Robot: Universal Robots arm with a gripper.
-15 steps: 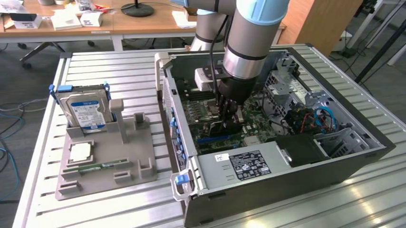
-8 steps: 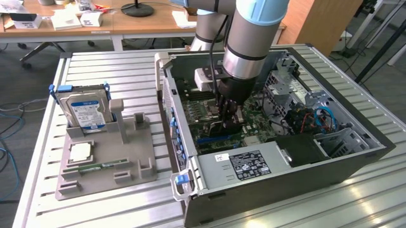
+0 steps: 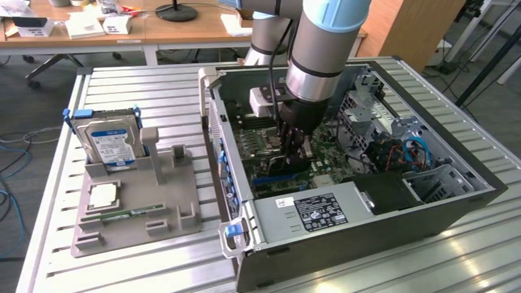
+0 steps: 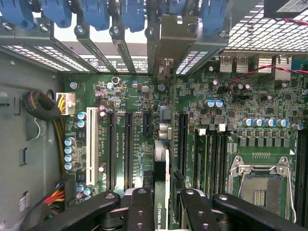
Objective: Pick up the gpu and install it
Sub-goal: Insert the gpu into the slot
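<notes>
The gpu (image 4: pixel 161 159) stands on edge inside the open computer case (image 3: pixel 456 195), a thin dark card running between my fingers (image 4: pixel 139 207). Its pale metal end bracket (image 4: pixel 167 43) lies against the row of rear slot covers. My gripper (image 4: pixel 161 195) is shut on the card's top edge. In the exterior view, my gripper (image 3: pixel 294 146) reaches straight down into the case with the gpu (image 3: pixel 291 163) low over the green motherboard (image 3: pixel 326 152). I cannot tell whether the card's lower edge is in a slot.
Black expansion slots (image 4: pixel 129 144) and a white slot (image 4: pixel 91 144) flank the card, with the CPU socket (image 4: pixel 260 187) nearby. A power supply (image 3: pixel 318 210) sits at the case's near end. Outside, a grey holder (image 3: pixel 138 207) carries a hard drive (image 3: pixel 110 143) and a memory stick (image 3: pixel 122 215).
</notes>
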